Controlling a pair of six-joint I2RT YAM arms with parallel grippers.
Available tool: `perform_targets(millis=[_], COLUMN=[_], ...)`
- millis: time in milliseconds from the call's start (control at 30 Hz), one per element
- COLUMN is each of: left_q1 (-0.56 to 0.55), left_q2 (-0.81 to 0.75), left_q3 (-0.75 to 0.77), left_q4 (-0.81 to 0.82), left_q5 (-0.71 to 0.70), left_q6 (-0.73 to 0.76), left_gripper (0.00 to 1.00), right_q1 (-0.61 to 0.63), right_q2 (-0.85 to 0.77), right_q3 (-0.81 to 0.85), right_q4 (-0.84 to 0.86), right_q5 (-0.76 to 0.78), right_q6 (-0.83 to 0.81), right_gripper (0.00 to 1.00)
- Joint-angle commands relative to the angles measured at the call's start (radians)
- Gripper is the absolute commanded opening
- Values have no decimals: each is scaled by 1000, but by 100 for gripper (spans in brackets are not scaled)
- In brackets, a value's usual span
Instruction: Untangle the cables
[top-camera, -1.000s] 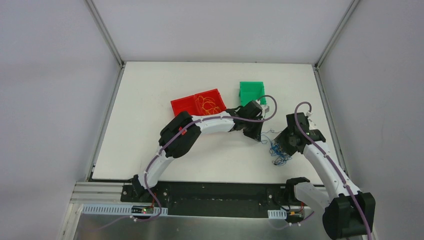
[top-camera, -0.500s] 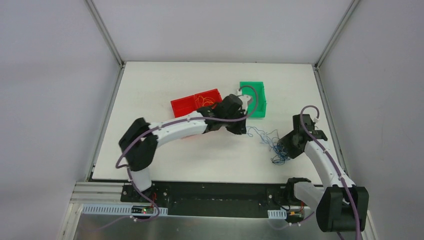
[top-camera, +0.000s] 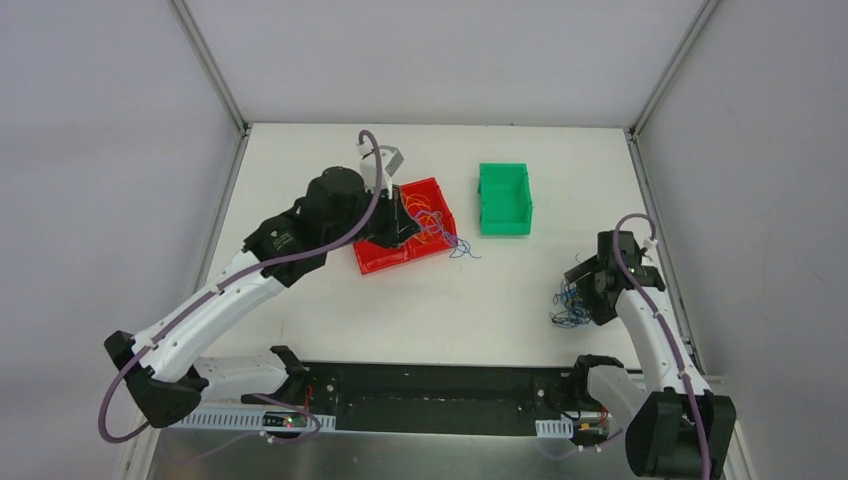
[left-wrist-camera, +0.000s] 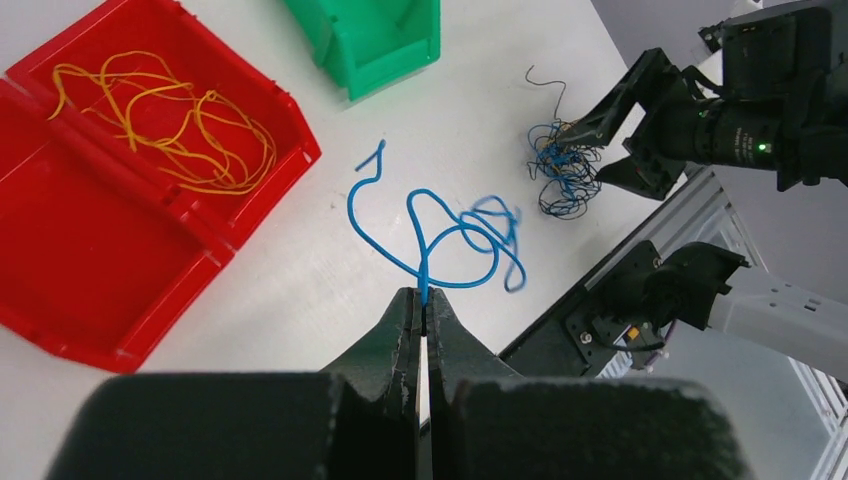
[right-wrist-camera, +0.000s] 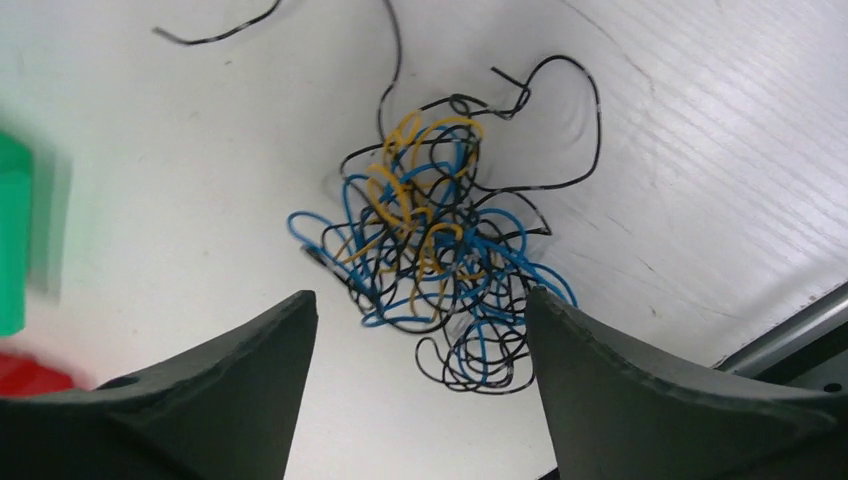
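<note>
A tangle of blue, black and orange-yellow cables (right-wrist-camera: 440, 250) lies on the white table at the right (top-camera: 570, 310), also in the left wrist view (left-wrist-camera: 563, 175). My right gripper (right-wrist-camera: 418, 300) is open just above it, a finger on each side, holding nothing (top-camera: 588, 283). My left gripper (left-wrist-camera: 422, 298) is shut on a single blue cable (left-wrist-camera: 440, 235), which hangs in loose loops from its fingertips. It hovers by the near right corner of the red bin (top-camera: 415, 222), and the blue cable (top-camera: 458, 242) dangles past the bin's edge. Orange-yellow cables (left-wrist-camera: 170, 120) lie in the red bin.
The red two-compartment bin (top-camera: 400, 258) sits mid-table; its left compartment (left-wrist-camera: 90, 260) holds nothing. A green bin (top-camera: 504, 198) stands behind and to the right, also in the left wrist view (left-wrist-camera: 370, 40). The table's near edge and a metal rail (right-wrist-camera: 790, 335) run just beside the tangle.
My left arm has swung left from the tangle to the red bin, carrying one blue cable pulled free. My right gripper has shifted slightly right and stays over the tangle.
</note>
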Motion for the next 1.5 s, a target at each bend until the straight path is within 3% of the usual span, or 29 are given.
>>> perform_targets(millis=[0, 100, 300, 533, 767, 900, 933, 1067, 1133, 1233, 1333, 1467], left_q1=[45, 88, 185, 234, 276, 285, 285, 285, 285, 284, 279, 258], left_q2=[-67, -80, -66, 81, 261, 362, 384, 413, 361, 262, 202, 146], left_q3=[-6, 4, -14, -47, -37, 8, 23, 49, 13, -26, -33, -52], left_q4=[-149, -221, -297, -284, -208, -193, -193, -188, -143, -93, -93, -82], left_q5=[-5, -63, -199, -369, -359, -342, -336, -257, -217, -172, -133, -54], left_q6=[12, 14, 3, 12, 9, 11, 13, 12, 6, -2, 3, 18], left_gripper=[0, 0, 0, 0, 0, 0, 5, 49, 59, 68, 70, 69], right_q1=[-6, -6, -6, -6, -6, -6, -6, -6, -6, -4, 27, 166], right_q2=[-97, -164, -166, -165, -152, -123, -109, -40, -31, -25, -18, -24], right_q3=[74, 93, 131, 108, 109, 88, 80, 47, 21, -28, -46, -34], right_q4=[9, 26, -8, 24, 15, -21, -39, -52, -7, 72, 121, 184], right_q5=[-108, -156, -187, -245, -232, -105, -70, -63, -128, -226, -310, -385], right_q6=[-122, -178, -217, -207, -197, -123, -93, -37, -37, -31, -28, 38], right_gripper=[83, 88, 90, 90, 91, 90, 87, 80, 76, 56, 39, 19])
